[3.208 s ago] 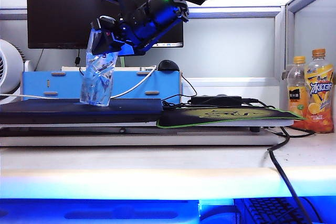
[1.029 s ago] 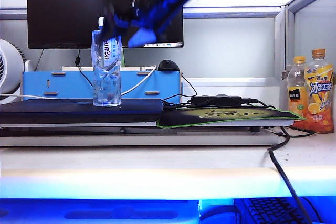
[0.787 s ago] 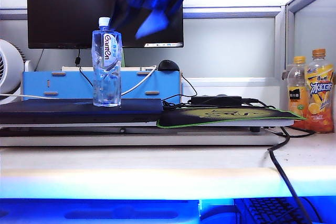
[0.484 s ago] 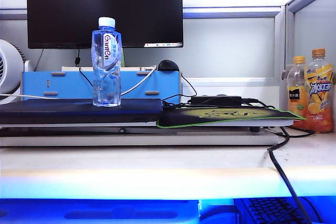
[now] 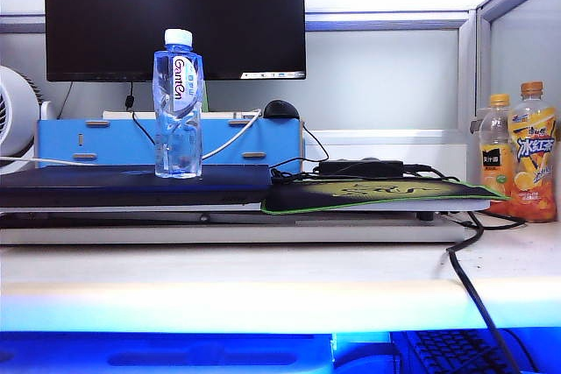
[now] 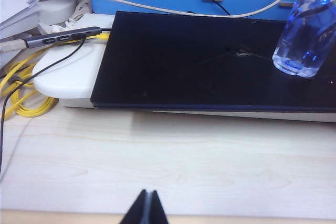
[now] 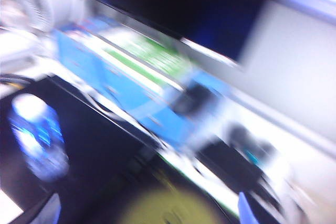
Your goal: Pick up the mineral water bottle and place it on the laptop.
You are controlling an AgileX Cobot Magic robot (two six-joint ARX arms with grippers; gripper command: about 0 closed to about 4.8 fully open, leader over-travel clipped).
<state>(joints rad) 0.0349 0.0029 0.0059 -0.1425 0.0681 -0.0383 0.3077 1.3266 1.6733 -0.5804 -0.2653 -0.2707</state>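
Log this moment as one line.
bottle: upright on laptop | left gripper: shut, above desk | right gripper: open, empty, off bottle

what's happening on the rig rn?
Nothing is being handled. The mineral water bottle stands upright on the laptop, free of both arms, so the placement looks done. The right gripper is open; its wrist view is blurred, looking down at the bottle from above. The left gripper is shut, low over the desk in front of the laptop. Neither arm shows in the exterior view.
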